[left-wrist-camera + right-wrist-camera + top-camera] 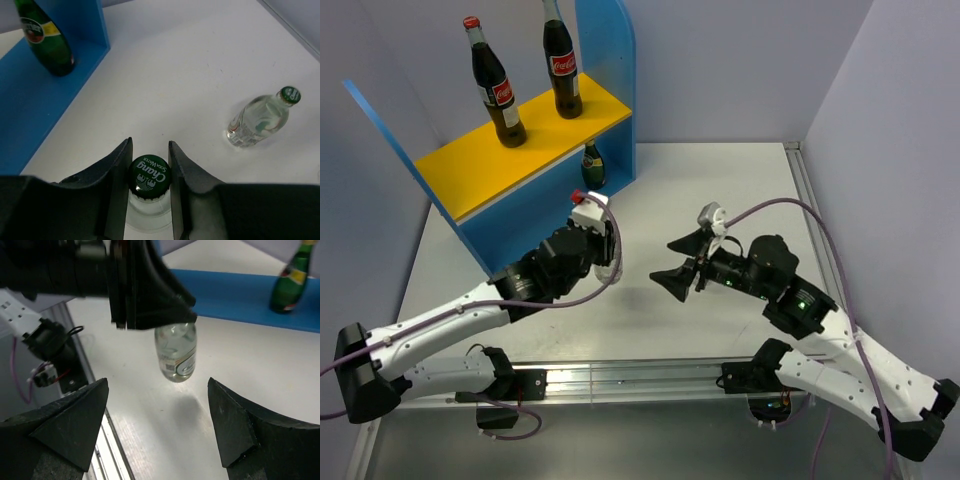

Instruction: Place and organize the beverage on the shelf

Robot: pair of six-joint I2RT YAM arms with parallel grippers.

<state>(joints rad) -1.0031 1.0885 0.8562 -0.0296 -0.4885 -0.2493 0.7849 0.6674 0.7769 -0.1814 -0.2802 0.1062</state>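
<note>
A white table (720, 180) between grey walls (740, 60).

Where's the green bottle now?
Top view, left of centre: the green bottle stands on the shelf's blue base, under the yellow top, by its right panel.

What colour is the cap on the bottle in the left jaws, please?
The cap is dark green with white print; left wrist view.

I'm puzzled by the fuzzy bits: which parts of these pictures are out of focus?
Right wrist view: the left hand shows as blurred dark wedges, the clear bottle fairly sharp. Left wrist view: the green cap reads crisply. Top view: evenly lit, soft shadows.
</note>
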